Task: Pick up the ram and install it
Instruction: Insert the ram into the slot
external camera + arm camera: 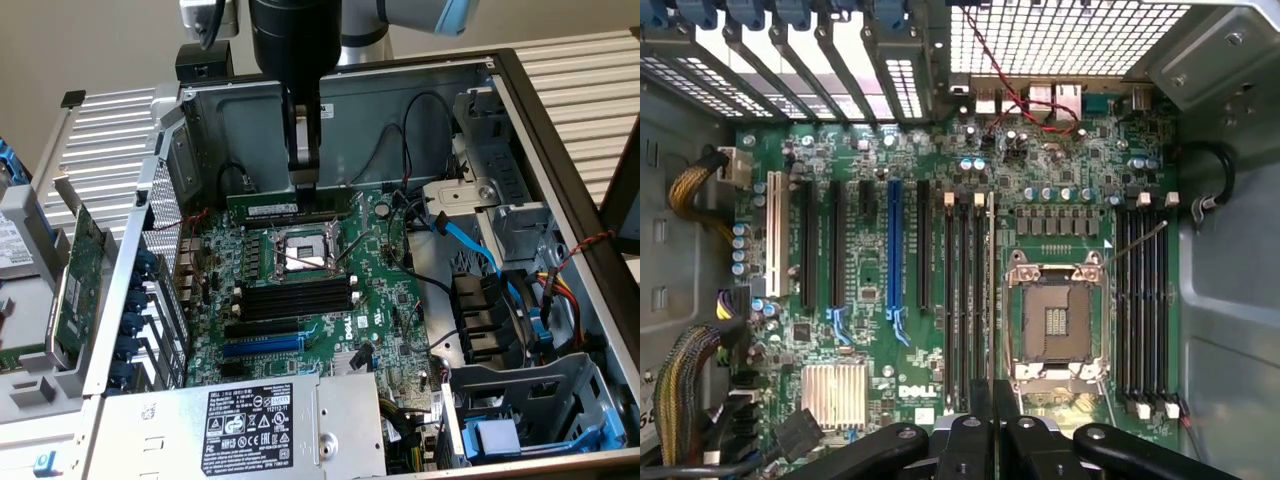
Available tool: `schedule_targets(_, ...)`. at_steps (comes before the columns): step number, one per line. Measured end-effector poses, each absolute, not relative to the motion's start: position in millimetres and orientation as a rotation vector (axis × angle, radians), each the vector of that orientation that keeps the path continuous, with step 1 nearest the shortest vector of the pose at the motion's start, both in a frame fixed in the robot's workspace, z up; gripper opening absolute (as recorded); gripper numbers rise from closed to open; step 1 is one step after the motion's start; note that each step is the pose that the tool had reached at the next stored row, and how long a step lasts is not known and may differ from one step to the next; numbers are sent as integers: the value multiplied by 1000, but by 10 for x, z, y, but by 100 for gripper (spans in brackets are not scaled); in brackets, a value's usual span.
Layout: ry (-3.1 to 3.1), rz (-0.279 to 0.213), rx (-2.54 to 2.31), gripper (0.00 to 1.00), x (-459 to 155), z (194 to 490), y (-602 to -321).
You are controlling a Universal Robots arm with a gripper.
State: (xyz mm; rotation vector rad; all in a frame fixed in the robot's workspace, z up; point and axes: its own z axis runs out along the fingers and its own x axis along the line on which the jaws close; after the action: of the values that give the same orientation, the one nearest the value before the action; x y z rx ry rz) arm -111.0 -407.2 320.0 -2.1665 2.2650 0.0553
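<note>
The ram (pixel 270 208) is a long thin green stick with a white label. It hangs level above the motherboard (pixel 385 300), over the area of the CPU socket (pixel 298 255). My gripper (pixel 305 183) comes down from above and is shut on the ram's top edge near its middle. In the wrist view the fingers (pixel 970 440) point at the board and the ram shows edge-on as a thin strip (pixel 990 300). That strip runs along the side of one bank of black memory slots (pixel 965 300), next to the CPU socket (pixel 1055 320). A second bank of slots (pixel 1145 300) lies on the socket's other side.
The open computer case has metal walls (pixel 250 120) around the board. A power supply (pixel 250 425) sits at the front and drive bays with blue and black cables (pixel 490 300) at the exterior view's right. A green expansion card (pixel 80 280) stands outside the case at the exterior view's left.
</note>
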Motion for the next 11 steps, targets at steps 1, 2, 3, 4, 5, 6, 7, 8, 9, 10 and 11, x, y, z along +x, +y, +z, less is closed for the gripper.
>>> schedule_targets(1, 2265, 55, -2167, 13, -1110, 3195, -4072)
schedule_targets(2, 2265, 55, -2166, 13, -1110, 3190, -4072)
schedule_targets(3, 2265, 55, -2166, 13, -1110, 3183, -4072)
schedule_targets(4, 2265, 55, -2166, 13, -1110, 3167, -4072)
schedule_targets(5, 2265, 55, -2167, 13, -1110, 3149, -4072)
schedule_targets(6, 2265, 55, -2166, 13, -1110, 3133, -4072)
schedule_targets(7, 2265, 55, -2167, 13, -1110, 3118, -4072)
schedule_targets(8, 2265, 55, -2167, 13, -1110, 3103, -4072)
schedule_targets(9, 2265, 54, -2166, 13, -1110, 3090, -4072)
schedule_targets(10, 2265, 53, -2166, 13, -1110, 3078, -4072)
schedule_targets(11, 2264, 51, -2166, 13, -1111, 3065, -4072)
